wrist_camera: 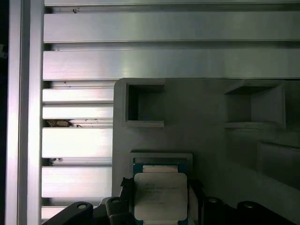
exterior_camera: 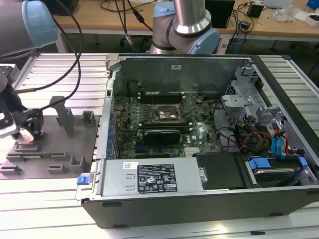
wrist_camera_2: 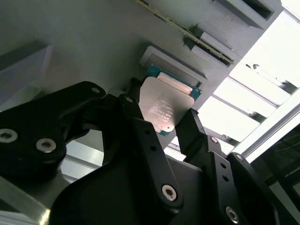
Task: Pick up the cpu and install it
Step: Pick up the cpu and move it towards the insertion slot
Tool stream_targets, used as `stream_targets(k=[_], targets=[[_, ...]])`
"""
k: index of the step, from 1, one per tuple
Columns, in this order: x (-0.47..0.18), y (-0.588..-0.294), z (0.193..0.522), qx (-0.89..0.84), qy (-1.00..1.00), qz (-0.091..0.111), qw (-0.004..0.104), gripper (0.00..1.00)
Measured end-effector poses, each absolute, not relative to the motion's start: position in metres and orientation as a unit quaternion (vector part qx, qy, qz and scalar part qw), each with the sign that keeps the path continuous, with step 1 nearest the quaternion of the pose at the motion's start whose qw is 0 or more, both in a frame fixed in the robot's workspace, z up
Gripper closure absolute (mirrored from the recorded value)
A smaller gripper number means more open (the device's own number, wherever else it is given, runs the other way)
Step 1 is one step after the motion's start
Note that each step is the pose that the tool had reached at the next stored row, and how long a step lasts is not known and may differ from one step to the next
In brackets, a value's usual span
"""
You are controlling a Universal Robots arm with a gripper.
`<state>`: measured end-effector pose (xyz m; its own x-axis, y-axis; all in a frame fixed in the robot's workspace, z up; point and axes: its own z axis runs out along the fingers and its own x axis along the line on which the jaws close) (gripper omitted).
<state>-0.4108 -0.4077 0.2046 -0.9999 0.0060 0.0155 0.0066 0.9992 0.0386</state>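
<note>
Jaws pinch the cpu (wrist_camera_2: 165,108) by opposite edges at its pocket on the grey plate (exterior_camera: 52,144), hardly lifted if at all; the socket (exterior_camera: 167,115) in the computer case (exterior_camera: 199,209) beside that plate looks unfilled

Arm (exterior_camera: 20,30) reaches down at the exterior view's left — jaws pointing downward, closed against the cpu (wrist_camera_2: 164,105).
</note>
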Motion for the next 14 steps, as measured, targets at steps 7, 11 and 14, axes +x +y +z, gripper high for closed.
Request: stream_targets(k=[7,11,14], targets=[[-0.411,-0.408,0.208,-0.003,-1.000,-0.019,0.008,0.45],[-0.411,-0.408,0.216,-0.003,-1.000,-0.019,0.008,0.45],[-0.411,-0.408,0.230,-0.003,-1.000,-0.019,0.008,0.45]])
